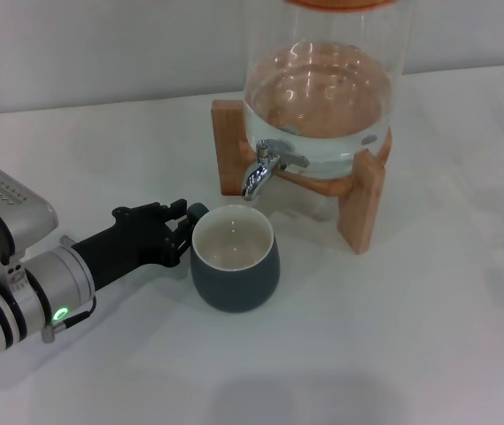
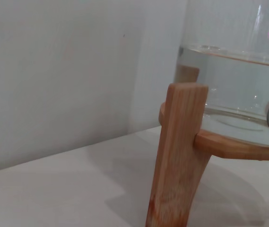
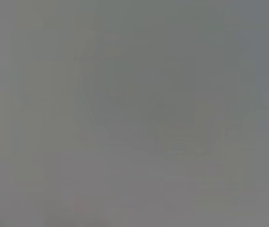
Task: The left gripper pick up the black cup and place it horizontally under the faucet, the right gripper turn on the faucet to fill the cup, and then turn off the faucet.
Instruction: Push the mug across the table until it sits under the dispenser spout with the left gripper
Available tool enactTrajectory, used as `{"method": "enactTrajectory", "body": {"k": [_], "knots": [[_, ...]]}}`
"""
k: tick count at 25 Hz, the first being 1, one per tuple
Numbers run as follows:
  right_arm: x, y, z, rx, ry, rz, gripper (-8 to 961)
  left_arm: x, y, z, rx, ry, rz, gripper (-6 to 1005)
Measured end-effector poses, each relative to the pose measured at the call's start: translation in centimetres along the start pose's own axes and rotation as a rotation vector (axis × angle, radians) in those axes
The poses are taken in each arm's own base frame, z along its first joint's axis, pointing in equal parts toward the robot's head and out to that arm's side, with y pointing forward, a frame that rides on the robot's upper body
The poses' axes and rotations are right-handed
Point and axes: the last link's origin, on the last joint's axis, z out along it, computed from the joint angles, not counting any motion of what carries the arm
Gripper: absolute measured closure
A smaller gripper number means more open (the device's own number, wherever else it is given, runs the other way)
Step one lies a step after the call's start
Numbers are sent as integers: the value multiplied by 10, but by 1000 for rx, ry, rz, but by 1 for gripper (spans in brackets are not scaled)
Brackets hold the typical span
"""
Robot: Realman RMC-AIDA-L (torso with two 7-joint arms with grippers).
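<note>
Near the middle of the head view, the black cup [image 1: 235, 258] stands upright on the white desk [image 1: 429, 328]. It is a squat, rounded mug with a dark grey-black outside and a cream-white inside, and the inside looks empty. Its small loop handle points toward ten o'clock.

At twelve o'clock from the cup, just beyond its rim, hangs the faucet [image 1: 260, 170], a small shiny chrome spigot with a lever handle lying across its top. The spout points down above the far rim of the cup, clear of it. The faucet projects from a clear glass water dispenser [image 1: 318, 97] holding water, which rests on a wooden stand [image 1: 362, 199] with upright legs.

At nine o'clock from the cup, the left gripper [image 1: 188, 228] reaches in from the lower left corner. It is a black jointed claw on a silver-grey cylindrical wrist with a small green light. Its fingers [image 1: 177, 212] are at the cup's handle, but whether they are clenched on it or released, I cannot tell.

From the left wrist view, one leg of the wooden stand [image 2: 179, 156] fills the centre, with the glass water dispenser [image 2: 233, 71] behind it.

From the right wrist view, only a flat grey blur shows. The right gripper does not appear anywhere.
</note>
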Motion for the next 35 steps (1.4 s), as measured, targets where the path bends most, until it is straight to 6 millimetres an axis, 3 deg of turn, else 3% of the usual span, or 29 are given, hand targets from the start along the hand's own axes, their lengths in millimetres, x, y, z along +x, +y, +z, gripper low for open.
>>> {"method": "enactTrajectory", "body": {"k": [35], "knots": [[-1, -2, 2, 15, -7, -6, 145, 3, -2, -1, -5, 4, 24, 620]]}}
